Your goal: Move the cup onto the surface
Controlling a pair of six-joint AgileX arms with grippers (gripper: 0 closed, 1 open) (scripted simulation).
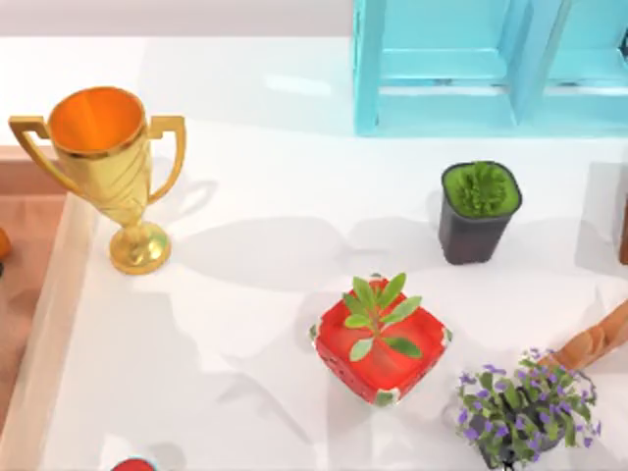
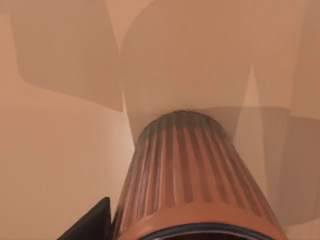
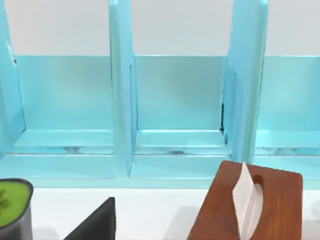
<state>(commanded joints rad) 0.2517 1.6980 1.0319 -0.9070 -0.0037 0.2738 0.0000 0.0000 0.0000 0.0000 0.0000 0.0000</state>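
Cup (image 2: pixel 192 175): ribbed, close under the left wrist camera, above a pale surface (image 2: pixel 60 165).
Grip: cannot tell.
Writing: none legible.
Trophy (image 1: pixel 108 167): far from the turquoise frame (image 1: pixel 471 69).

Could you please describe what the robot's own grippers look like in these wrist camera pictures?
Little of them shows. The left gripper's finger is a plain black wedge with a pointed tip, beside the ribbed cup. The right gripper's finger looks the same: matte black, angular, without markings or cables.

top view looks down at a slant on the dark plant pot (image 1: pixel 478 211). right wrist sits low near it (facing the turquoise frame (image 3: pixel 120 100)); left wrist hugs the cup (image 2: pixel 192 180).
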